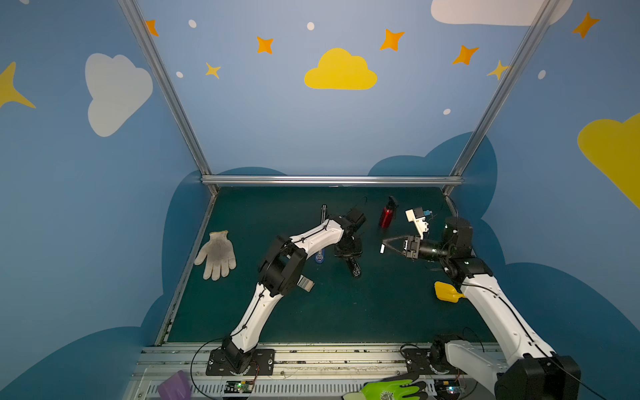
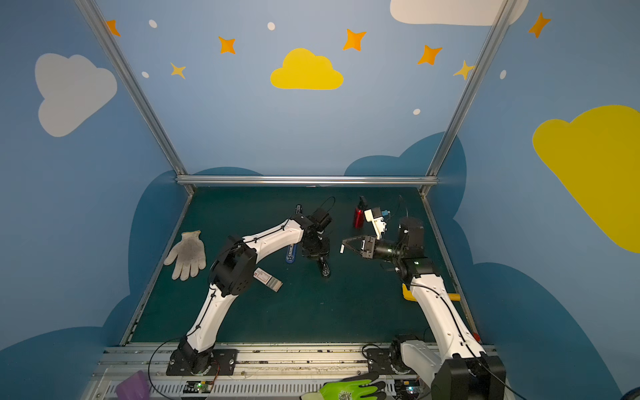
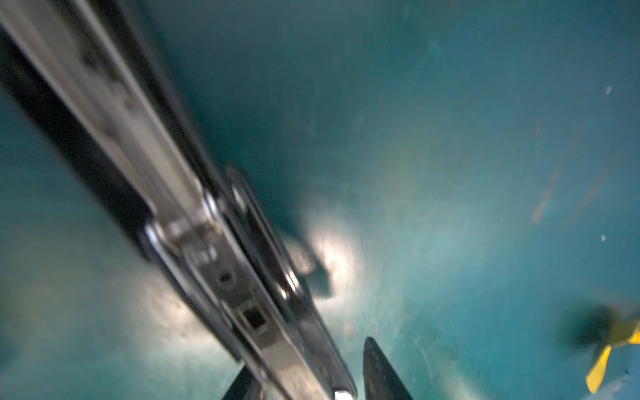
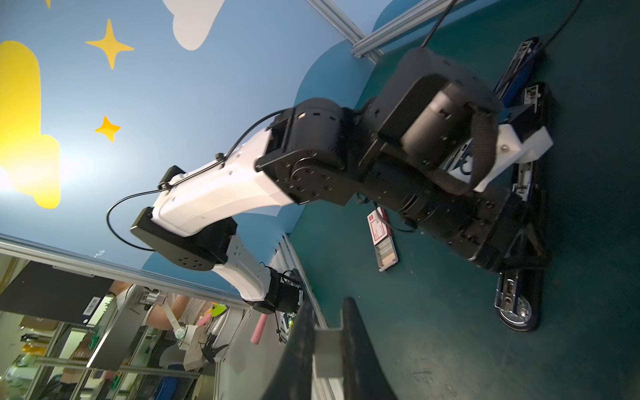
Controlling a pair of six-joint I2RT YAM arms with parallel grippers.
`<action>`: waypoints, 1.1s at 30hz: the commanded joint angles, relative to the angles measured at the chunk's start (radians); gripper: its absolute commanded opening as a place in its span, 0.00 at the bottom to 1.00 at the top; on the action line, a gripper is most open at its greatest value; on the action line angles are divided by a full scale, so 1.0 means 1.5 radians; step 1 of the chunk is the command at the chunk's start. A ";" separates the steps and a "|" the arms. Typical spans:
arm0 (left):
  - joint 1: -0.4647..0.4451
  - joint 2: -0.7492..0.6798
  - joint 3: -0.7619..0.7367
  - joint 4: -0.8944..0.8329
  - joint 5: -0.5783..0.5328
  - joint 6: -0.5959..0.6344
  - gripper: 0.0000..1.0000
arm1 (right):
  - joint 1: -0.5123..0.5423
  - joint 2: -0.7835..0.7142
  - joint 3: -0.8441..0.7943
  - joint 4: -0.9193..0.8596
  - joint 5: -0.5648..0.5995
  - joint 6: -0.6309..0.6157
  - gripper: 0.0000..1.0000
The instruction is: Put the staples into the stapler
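Seating the strip well means lining its length up with the open channel of the stapler (image 1: pixel 355 269) at mid-mat, lowering it level, and releasing only once it is bedded. Right gripper (image 4: pixel 329 311): closed on a staple strip (image 4: pixel 327 349), just right of the stapler, apart from it. Left gripper (image 3: pixel 306 360): jaws parted, straddling the stapler's metal rail. Staples box (image 2: pixel 268 278): tray slid out, near-left of the stapler, apart from both grippers.
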 commanded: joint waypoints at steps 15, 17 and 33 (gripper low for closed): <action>0.065 -0.522 -0.515 0.161 -0.087 -0.022 0.51 | 0.100 0.178 0.105 -0.070 0.255 -0.107 0.14; 0.070 -0.540 -0.529 0.156 -0.090 -0.021 0.51 | 0.124 0.213 0.137 -0.086 0.287 -0.117 0.14; 0.002 -0.282 -0.429 0.141 -0.141 -0.006 0.48 | 0.158 0.259 0.163 -0.067 0.292 -0.081 0.14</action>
